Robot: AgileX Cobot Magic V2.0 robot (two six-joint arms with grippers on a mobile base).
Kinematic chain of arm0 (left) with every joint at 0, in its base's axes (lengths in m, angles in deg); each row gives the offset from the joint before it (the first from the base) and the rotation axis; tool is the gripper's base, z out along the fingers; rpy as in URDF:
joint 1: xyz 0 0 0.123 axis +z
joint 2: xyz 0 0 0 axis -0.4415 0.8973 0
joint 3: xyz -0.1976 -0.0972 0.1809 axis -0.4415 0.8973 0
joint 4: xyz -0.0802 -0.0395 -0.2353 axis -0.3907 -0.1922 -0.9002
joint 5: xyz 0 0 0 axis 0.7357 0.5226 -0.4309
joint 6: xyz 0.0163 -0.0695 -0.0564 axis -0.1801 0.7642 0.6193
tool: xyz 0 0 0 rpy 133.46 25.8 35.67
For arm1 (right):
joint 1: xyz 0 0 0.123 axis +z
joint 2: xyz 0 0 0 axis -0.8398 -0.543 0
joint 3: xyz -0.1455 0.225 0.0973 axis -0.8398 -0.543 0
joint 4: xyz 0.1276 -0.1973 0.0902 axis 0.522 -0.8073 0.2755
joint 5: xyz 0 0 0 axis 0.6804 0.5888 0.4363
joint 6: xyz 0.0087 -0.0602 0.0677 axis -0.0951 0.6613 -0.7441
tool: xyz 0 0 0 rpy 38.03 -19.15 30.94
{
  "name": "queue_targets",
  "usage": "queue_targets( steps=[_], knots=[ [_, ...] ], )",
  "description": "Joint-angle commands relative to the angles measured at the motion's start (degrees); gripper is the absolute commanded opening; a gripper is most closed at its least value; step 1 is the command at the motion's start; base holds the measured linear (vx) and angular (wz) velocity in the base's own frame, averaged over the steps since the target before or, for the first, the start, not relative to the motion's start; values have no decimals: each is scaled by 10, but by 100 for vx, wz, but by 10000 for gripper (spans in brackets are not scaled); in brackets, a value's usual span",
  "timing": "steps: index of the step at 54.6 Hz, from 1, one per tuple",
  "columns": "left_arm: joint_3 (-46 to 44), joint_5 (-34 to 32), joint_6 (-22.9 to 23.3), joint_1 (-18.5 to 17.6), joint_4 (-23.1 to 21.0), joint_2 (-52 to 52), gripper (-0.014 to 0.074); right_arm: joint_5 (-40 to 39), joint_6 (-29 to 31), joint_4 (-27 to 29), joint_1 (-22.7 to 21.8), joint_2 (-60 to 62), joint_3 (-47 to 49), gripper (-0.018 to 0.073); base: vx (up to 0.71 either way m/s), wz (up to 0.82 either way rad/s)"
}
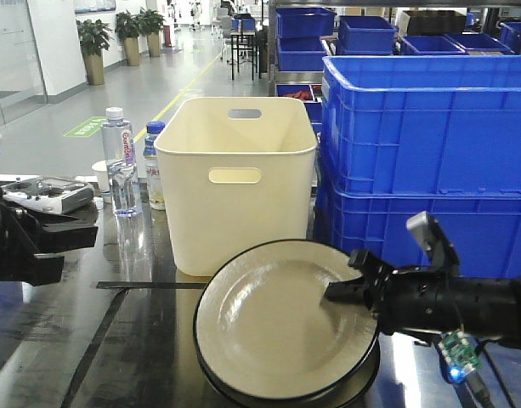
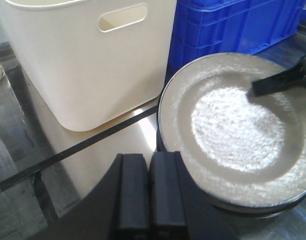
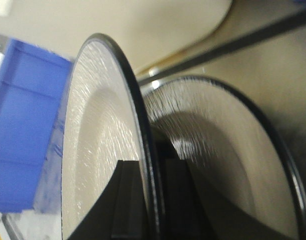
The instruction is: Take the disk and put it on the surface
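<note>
The disk (image 1: 273,327) is a cream plate with a black rim. It is tilted up off a second matching plate (image 1: 366,378) that lies under it on the dark glossy surface (image 1: 65,348). My right gripper (image 1: 349,289) is shut on the disk's right rim, one finger on each face. The right wrist view shows that rim (image 3: 143,130) pinched in the gripper (image 3: 153,172), with the lower plate (image 3: 222,150) behind. My left gripper (image 2: 150,167) is shut and empty, hovering just left of the disk (image 2: 232,120). In the front view it (image 1: 90,234) sits at the far left.
A cream bin (image 1: 235,178) stands just behind the plates, with stacked blue crates (image 1: 430,144) to its right. Water bottles (image 1: 120,161), a small cup and a remote controller (image 1: 43,194) sit at the back left. Black tape (image 2: 83,145) crosses the tabletop.
</note>
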Motion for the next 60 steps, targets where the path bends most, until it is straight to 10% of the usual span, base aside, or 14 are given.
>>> queue_targets(
  steps=[1,18,32,47,60],
  knots=[
    [-18,-15,6,1,-26,-16,-8,21,14,45,8,22,26,149,0,0],
    [-18,-3,6,1,-26,-16,-8,13,109,25,-2,25,26,535,0,0],
    [-18,12,99,1,29,-16,-8,10,139,-73,-88,67,26,555,0,0],
    [-18,29,256,1,191,-16,-8,6,105,-308,-162,160,26,391,0,0],
    [-18,52,320,1,334,-16,-4,-24,-32,-534,-166,258,26,-17,0,0]
  ],
)
